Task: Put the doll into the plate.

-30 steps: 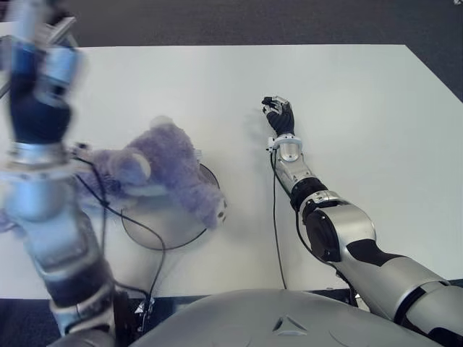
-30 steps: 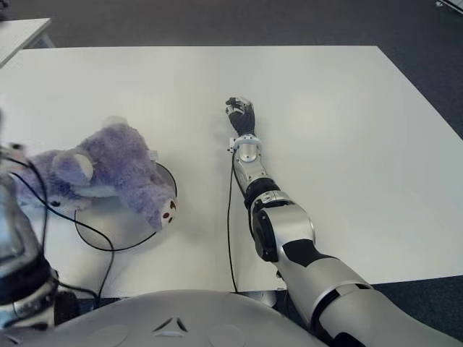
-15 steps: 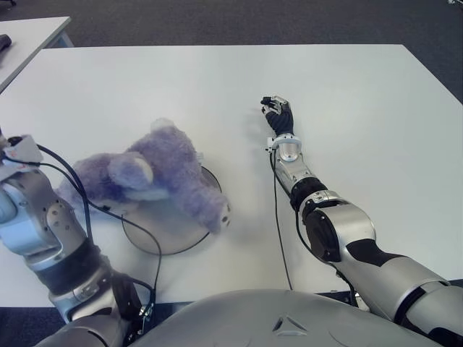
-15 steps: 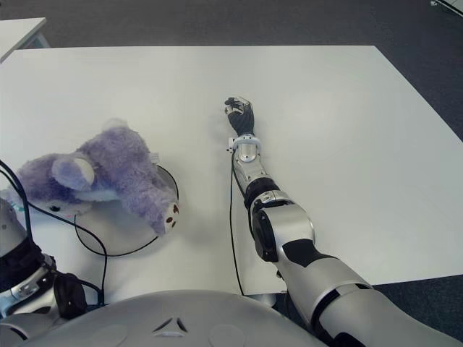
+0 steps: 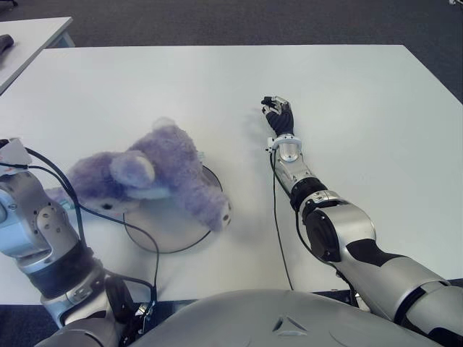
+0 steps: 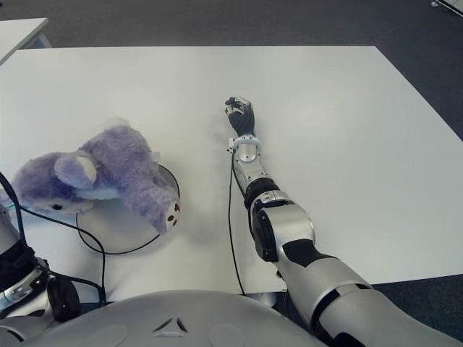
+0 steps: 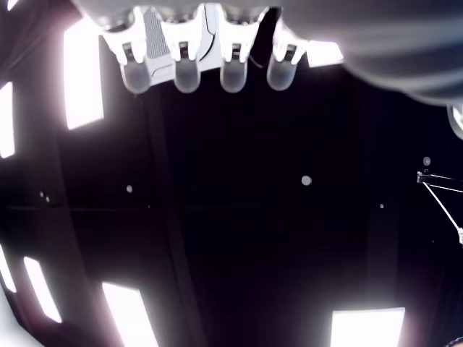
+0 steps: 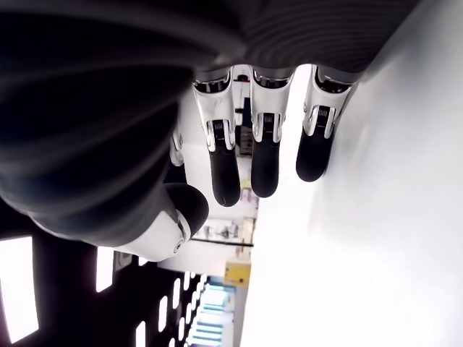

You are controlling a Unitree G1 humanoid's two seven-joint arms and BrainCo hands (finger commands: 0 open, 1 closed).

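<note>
Lilac plush sprawls across the plate (image 5: 168,242) at about eleven o'clock from my seat; the doll (image 5: 148,176) lies on its side with its body over the dish's far half, its head hanging out past the rim toward nine o'clock and one foot poking over the edge toward the table's middle; I judge the placing essentially done, with nothing left but perhaps a nudge to centre it, since part of the toy overhangs; a black cable loops over the near rim; my left hand (image 7: 206,65) is out of the eye views, only its forearm showing at ten o'clock near the table edge, and its wrist camera looks up at ceiling lights with four fingers straight and loosely spread, grasping nothing; farther out at one o'clock my right hand (image 5: 278,114) shows on the bare white table (image 5: 347,94), well apart from the toy, fingers (image 8: 264,155) extended side by side along the surface, empty; whether they press on the tabletop I cannot tell.
</note>
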